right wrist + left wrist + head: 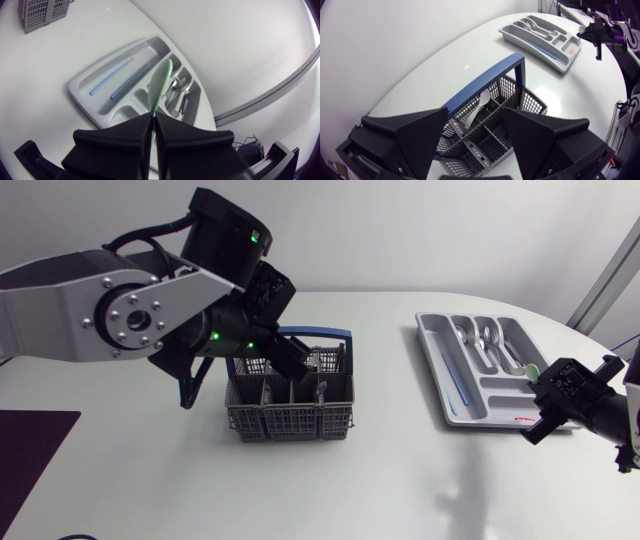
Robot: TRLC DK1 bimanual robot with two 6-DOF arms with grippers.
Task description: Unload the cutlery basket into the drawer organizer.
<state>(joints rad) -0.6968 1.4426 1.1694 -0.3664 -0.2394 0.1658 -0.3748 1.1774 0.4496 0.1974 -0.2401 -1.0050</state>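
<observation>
Head: grey mesh plastic cutlery basket w/ blue handle (290, 412) sits mid white bench (400, 480), with left fingers (290, 360) over its back cells. Grey plastic drawer organizer (478, 370) is at basket's 3 o'clock, and right fingers (547, 392) are at organizer's 5 o'clock corner.

L wrist: left fingers apart, holding nothing. A white plastic utensil (482, 101) stands in basket ahead, between them.

R wrist: right fingers clamped on pale green plastic spoon (161, 82), over organizer.

Step, prob.: stowing spoon. Next move needs lining it up w/ a fitting compartment, lowering, then release. Left looks set to grab white utensil.
</observation>
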